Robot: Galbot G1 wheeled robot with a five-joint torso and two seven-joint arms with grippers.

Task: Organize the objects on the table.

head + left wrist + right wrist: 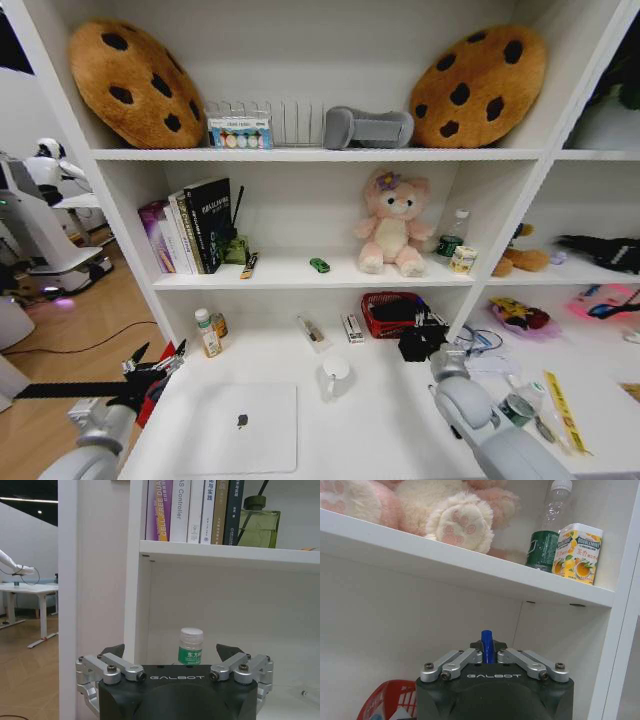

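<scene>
Nearest in the head view: silver laptop (237, 427), lid closed, flat on the white desk (380, 420), between the 2 arms. Just beyond it, a white mug (336, 376).

Left gripper (158, 362) hovers at the desk's left edge, beside the laptop's far-left corner, apart from it. Left wrist view shows what the head view does not: its fingers (113, 655) spread wide, nothing between them, "GALBOT" printed on the housing. Straight ahead stands a small white-capped bottle (190, 647) with a green label, its characters starting "东方". That bottle (207, 333) sits on the desk by the shelf upright.

Right gripper (420, 341) is near the red basket (385, 313) at the desk's back. Head view gives only a dark mass there; right wrist view shows the fingers (454, 661) pinched on a blue-capped marker pen (486, 646), cap end standing up between them, the basket's rim at the edge.

Middle shelf, farther off: books (195, 510), 1 spine ending "Controller"; a tiny green toy car (319, 265); a pink plush bear (392, 225); a green-labelled water bottle (547, 532) touching a "DOUBLEMINT" canister (577, 554).

Top shelf: 2 cookie-shaped cushions (135, 83).
</scene>
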